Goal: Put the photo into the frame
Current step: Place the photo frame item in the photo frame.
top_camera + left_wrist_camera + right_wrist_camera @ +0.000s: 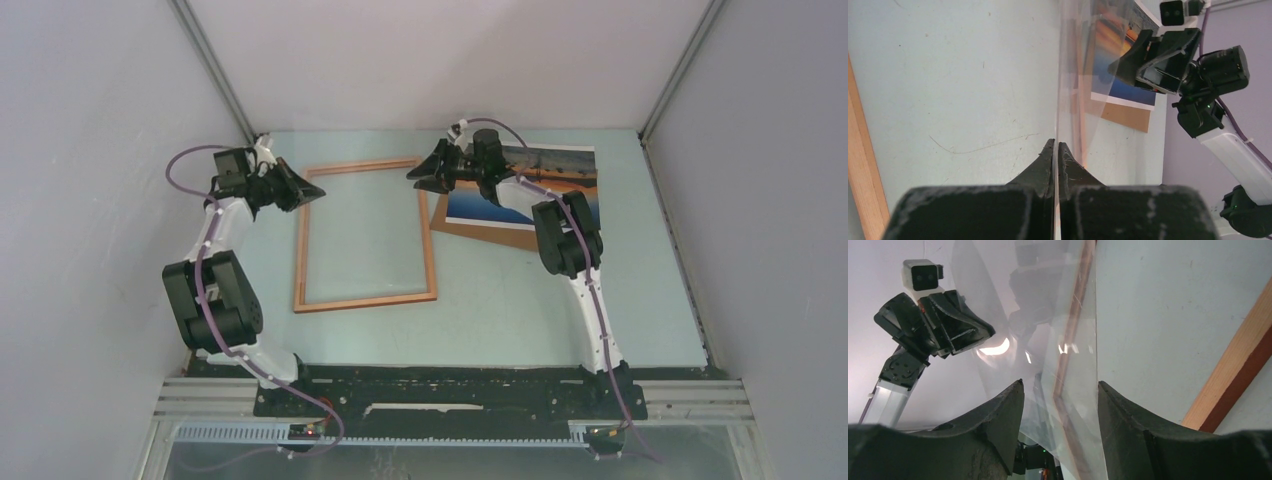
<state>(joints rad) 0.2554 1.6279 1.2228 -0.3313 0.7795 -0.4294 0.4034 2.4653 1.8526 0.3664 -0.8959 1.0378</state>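
The frame [365,235] lies flat at the table's middle, and its wood also shows in the left wrist view [860,165] and the right wrist view [1238,385]. The photo [545,185] lies at the back right on a brown backing board [490,232], partly under my right arm. It also shows in the left wrist view [1120,50]. My left gripper [310,192] [1056,144] is shut on the edge of a clear sheet [1068,75], held above the frame's far side. My right gripper [420,175] [1060,385] is open, with the sheet's other end [1073,365] between its fingers.
Grey walls close in the table on the left, back and right. The backing board [1125,116] sticks out below the photo near the frame's right rail. Both arm bases stand at the near edge.
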